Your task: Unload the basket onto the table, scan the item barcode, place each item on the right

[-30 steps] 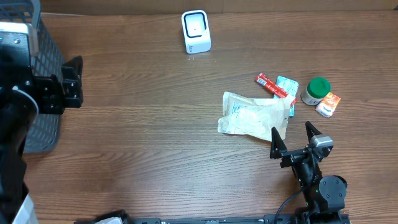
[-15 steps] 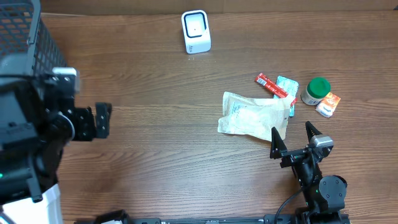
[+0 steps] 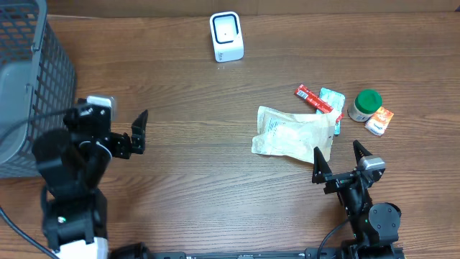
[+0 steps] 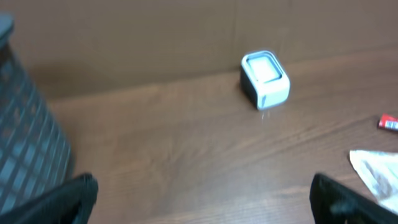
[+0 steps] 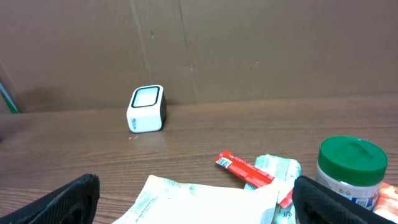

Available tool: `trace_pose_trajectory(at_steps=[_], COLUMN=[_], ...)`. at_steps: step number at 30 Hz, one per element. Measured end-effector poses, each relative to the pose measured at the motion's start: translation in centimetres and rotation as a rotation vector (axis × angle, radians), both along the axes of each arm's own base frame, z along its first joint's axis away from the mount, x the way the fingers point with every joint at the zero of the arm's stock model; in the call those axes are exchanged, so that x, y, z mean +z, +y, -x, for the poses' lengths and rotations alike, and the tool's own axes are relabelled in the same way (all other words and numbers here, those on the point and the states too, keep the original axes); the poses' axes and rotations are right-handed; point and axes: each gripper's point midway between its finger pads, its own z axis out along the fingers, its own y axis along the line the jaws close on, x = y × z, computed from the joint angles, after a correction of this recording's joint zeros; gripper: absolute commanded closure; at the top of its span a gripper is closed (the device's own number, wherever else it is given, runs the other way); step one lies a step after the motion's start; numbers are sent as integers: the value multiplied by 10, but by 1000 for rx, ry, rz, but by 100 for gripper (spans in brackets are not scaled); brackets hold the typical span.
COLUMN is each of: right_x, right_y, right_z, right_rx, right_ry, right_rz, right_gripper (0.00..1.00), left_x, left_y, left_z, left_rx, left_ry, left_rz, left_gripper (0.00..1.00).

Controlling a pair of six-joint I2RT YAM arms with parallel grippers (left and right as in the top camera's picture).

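Note:
The white barcode scanner (image 3: 226,36) (image 4: 265,79) (image 5: 147,109) stands at the back of the wooden table. The items lie in a group at the right: a white pouch (image 3: 293,133) (image 5: 205,202), a red bar (image 3: 315,98) (image 5: 244,168), a teal packet (image 3: 332,97), a green-lidded jar (image 3: 366,104) (image 5: 351,168) and a small orange packet (image 3: 379,120). My right gripper (image 3: 336,152) (image 5: 199,202) is open just in front of the pouch, holding nothing. My left gripper (image 3: 136,135) (image 4: 202,205) is open and empty over bare table at the left, far from the items.
A grey mesh basket (image 3: 29,86) (image 4: 25,143) sits at the left edge, close beside my left arm. A brown cardboard wall runs along the table's back behind the scanner.
My left arm has swung away from the basket, rightward and toward the table's front, and its gripper faces the back. The right arm and the items have not moved.

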Motion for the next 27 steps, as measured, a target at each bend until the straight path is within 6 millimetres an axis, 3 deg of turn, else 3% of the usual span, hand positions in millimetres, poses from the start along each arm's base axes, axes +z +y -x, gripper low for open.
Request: trace_pose_trajectory(at_steps=[6, 10, 23, 27], right_x=[0, 0, 0, 0], right_y=[0, 0, 0, 0], right_z=[0, 0, 0, 0], right_rx=[0, 0, 0, 0], right_ry=[0, 0, 0, -1], right_rz=[0, 0, 0, 0], right_gripper=[0, 0, 0, 0], left_x=[-5, -21, -101, -111], left_y=[-14, -18, -1, 6], left_z=[5, 16, 38, 39], left_rx=[-69, -79, 99, 150], left_ry=[-266, -359, -293, -257], left_rz=[-28, -26, 173, 209], left_gripper=[0, 0, 0, 0])
